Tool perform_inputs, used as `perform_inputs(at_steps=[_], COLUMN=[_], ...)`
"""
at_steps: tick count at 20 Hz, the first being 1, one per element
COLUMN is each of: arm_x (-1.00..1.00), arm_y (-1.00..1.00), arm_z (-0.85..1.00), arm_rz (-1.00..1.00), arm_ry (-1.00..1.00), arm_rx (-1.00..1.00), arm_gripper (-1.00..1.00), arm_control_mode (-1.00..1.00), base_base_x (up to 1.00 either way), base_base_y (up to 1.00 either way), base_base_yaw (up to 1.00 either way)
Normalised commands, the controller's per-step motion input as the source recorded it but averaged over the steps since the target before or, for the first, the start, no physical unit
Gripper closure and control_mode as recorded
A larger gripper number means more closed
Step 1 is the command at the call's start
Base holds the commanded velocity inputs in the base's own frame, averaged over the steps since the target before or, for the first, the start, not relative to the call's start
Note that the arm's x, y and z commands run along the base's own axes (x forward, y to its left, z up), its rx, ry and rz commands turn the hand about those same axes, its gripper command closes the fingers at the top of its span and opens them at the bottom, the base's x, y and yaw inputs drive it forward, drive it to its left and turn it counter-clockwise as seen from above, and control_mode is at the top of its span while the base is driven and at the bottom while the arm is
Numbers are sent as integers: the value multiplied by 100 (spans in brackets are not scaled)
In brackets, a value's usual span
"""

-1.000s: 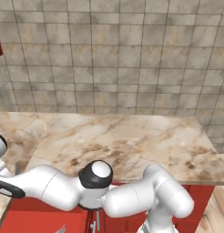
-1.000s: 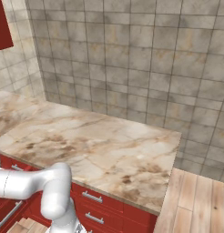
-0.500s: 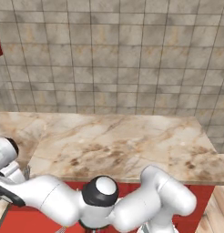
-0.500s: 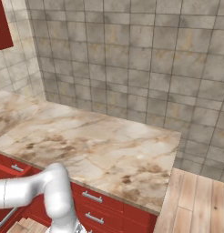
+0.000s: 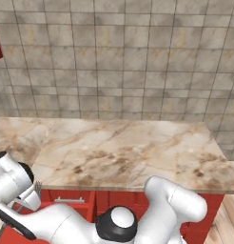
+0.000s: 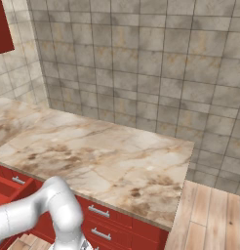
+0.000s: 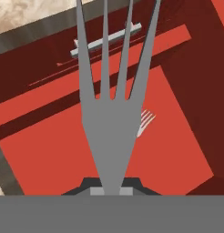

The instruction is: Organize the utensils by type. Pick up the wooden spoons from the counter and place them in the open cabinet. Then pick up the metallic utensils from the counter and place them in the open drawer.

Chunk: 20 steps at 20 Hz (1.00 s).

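Tiled wall is backing the counter point(image 5: 123, 152), whose marbled slab is lying bare from its left end to its right edge. At 8 o'clock in the left base view, fork tines are poking up beside the wrist. In the hand view, the gripper point(image 7: 111, 185) is pinching a grey fork point(image 7: 111, 132) pointing to 12 o'clock over the open drawer point(image 7: 63, 150); a second fork point(image 7: 145, 123) is lying inside, at 2 o'clock.
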Motion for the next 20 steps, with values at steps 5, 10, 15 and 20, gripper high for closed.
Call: perform_inputs(at_steps=[5, 10, 15, 20], arm_x=[7, 11, 4, 4], arm_y=[-3, 12, 26, 32], arm_z=[-32, -27, -25, -29], arm_rz=[23, 27, 29, 20], arm_ry=[0, 0, 0, 1], arm_rx=[17, 18, 11, 3], arm_gripper=[100, 100, 100, 100], arm_control_mode=[-100, -100, -100, -100], base_base_x=[0, 0, 0, 0], base_base_y=[0, 0, 0, 0], base_base_yaw=[0, 0, 0, 0])
